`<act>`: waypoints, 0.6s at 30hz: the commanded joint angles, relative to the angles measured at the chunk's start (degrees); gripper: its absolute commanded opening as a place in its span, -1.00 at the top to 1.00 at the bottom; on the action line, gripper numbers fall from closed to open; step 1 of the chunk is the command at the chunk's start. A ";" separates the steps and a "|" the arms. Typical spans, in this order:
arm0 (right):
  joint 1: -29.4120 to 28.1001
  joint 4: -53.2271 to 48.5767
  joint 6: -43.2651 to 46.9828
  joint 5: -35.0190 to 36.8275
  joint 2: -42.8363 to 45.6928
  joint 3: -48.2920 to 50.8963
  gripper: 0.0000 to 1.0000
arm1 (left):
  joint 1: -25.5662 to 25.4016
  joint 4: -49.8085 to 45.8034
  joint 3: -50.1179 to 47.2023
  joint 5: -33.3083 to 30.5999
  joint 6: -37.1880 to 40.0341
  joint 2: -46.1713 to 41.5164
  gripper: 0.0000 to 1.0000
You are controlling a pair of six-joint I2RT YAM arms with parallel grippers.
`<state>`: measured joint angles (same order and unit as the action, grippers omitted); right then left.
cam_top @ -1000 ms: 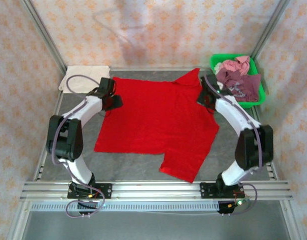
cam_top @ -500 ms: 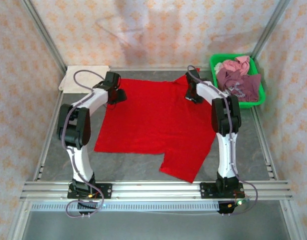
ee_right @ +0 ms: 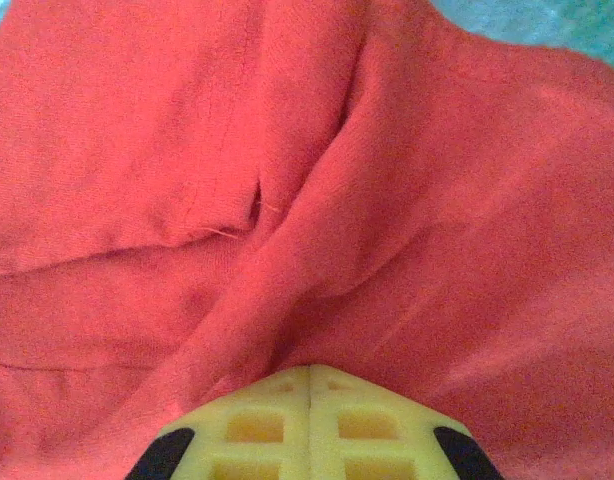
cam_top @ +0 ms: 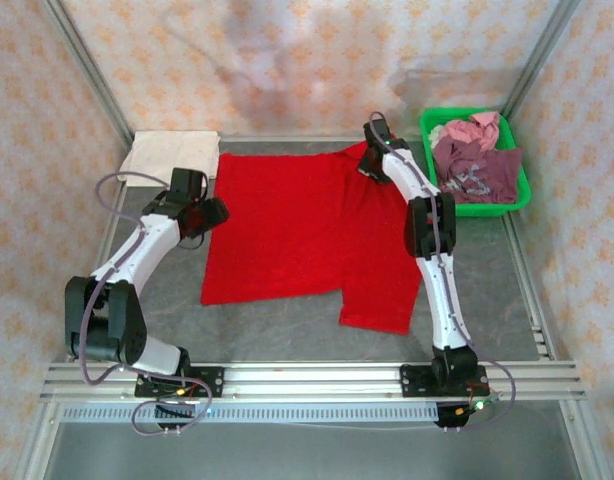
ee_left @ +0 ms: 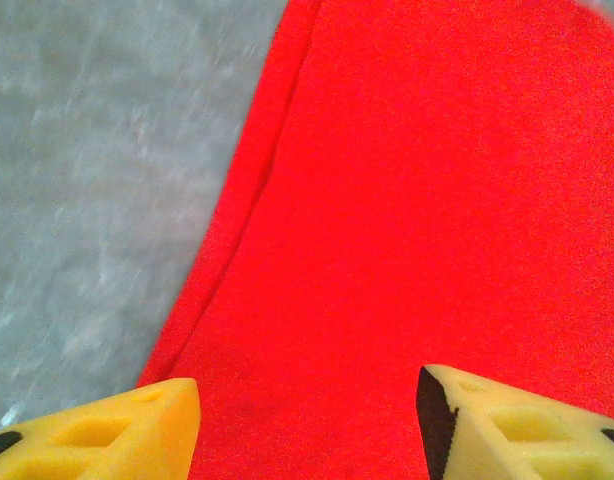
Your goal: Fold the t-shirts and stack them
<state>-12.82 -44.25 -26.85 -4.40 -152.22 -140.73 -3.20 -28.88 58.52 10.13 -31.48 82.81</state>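
Note:
A bright red t-shirt (cam_top: 297, 235) lies spread flat across the middle of the grey table. My right gripper (cam_top: 371, 166) is at the shirt's far right corner, shut, with a bunched fold of red cloth (ee_right: 317, 250) running into its closed tips (ee_right: 309, 374). At the shirt's left edge my left gripper (cam_top: 209, 212) hovers open over the red cloth (ee_left: 427, 200), and nothing sits between its yellow fingers (ee_left: 137, 430). A folded cream-white t-shirt (cam_top: 172, 154) rests at the far left corner. Maroon and pink t-shirts (cam_top: 475, 160) are piled in the basket.
A green plastic basket (cam_top: 487, 208) stands at the far right corner of the table. Aluminium frame posts and patterned walls close in the sides and back. Bare grey table (cam_top: 277, 330) shows along the near edge and down the left (ee_left: 87, 180).
My left gripper opened and drew back towards the near left, off the shirt's corner. My right gripper stayed shut and moved far-left, dragging the shirt so its right side lies straighter.

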 commanded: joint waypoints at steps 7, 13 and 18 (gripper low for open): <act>-1.18 2.77 0.40 -5.72 18.82 15.48 0.45 | 0.57 -11.40 -11.81 0.76 -2.40 -5.25 -0.31; -2.79 16.92 4.68 -6.48 43.47 42.63 0.25 | 0.15 -13.86 -15.54 0.46 -3.79 -6.36 -0.28; -3.38 36.09 6.95 -10.38 62.99 72.84 0.20 | 0.04 -15.56 -18.05 -1.13 -4.73 -8.80 -0.22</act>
<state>-16.36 -20.67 -22.31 -12.56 -94.06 -79.77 -3.27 -40.75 41.76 11.29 -34.68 76.01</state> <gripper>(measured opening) 0.400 0.617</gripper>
